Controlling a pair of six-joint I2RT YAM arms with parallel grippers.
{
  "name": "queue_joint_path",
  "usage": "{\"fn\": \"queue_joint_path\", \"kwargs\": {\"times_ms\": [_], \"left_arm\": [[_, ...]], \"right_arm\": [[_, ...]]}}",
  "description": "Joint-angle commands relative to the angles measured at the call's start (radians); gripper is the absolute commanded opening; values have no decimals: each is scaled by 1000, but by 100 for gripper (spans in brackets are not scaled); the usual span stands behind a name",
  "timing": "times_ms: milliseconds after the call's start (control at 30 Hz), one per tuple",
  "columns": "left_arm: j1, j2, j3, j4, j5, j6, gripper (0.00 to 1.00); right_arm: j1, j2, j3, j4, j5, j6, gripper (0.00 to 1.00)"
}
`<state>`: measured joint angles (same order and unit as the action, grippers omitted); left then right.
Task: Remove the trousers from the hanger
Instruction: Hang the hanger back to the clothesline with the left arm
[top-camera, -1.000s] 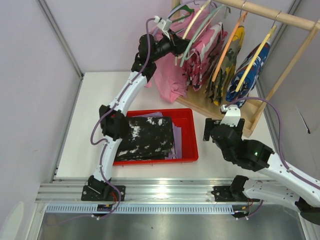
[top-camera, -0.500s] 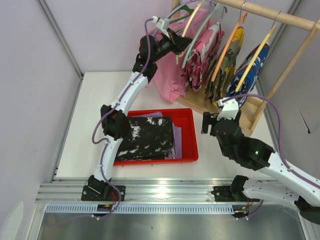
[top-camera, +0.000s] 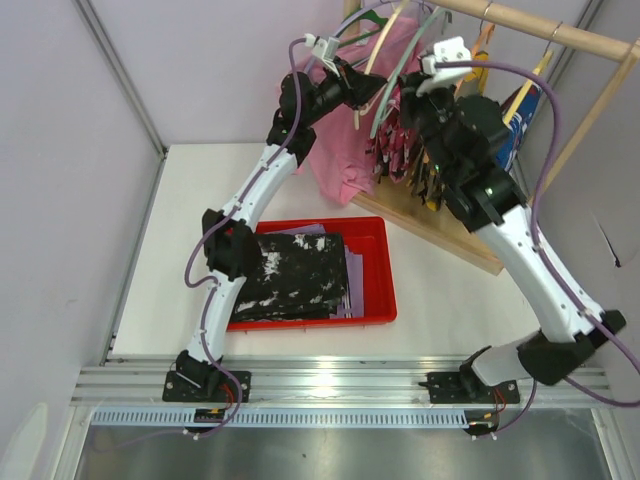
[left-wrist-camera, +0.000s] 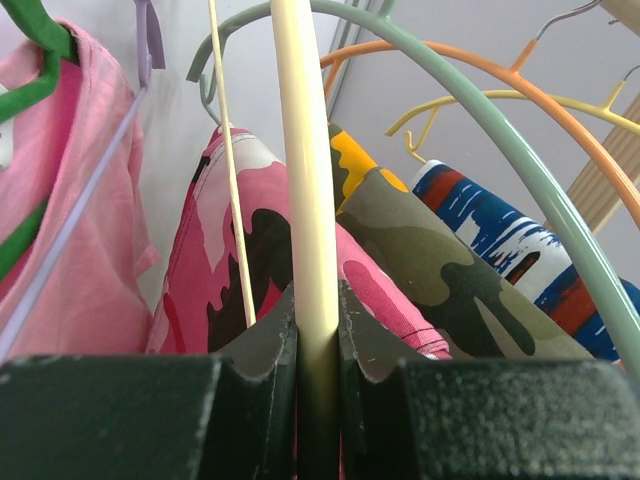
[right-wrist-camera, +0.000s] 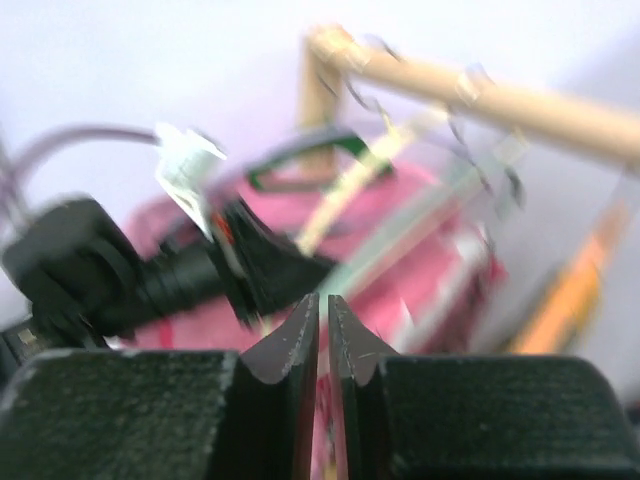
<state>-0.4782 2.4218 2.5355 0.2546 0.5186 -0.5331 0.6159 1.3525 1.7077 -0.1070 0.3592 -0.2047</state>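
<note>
Cream hanger (left-wrist-camera: 300, 150) gripped by the left hand (left-wrist-camera: 318, 300); the closed, empty right hand (right-wrist-camera: 322, 310) has risen to the rack (top-camera: 560, 35) to help.

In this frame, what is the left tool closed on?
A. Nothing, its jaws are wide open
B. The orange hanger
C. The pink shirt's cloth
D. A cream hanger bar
D: in the left wrist view the left tool has its jaws pressed against both sides of the cream hanger.
</note>
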Motion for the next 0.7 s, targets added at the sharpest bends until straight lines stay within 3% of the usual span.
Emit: {"fn": "queue_joint_path", "kwargs": {"times_ms": [0, 200, 467, 667], "left_arm": [[-10, -72, -6, 61, 8, -31, 0], [-16, -105, -9, 28, 38, -30, 0], [-11, -148, -11, -2, 47, -15, 0], [-5, -170, -24, 12, 43, -30, 0]], "right_arm": [[-53, 124, 173, 44, -304, -118, 12], [-131, 420, 571, -137, -522, -136, 10], [-238, 603, 711, -25, -624, -94, 6], [-245, 714, 774, 93, -559, -182, 5]]}}
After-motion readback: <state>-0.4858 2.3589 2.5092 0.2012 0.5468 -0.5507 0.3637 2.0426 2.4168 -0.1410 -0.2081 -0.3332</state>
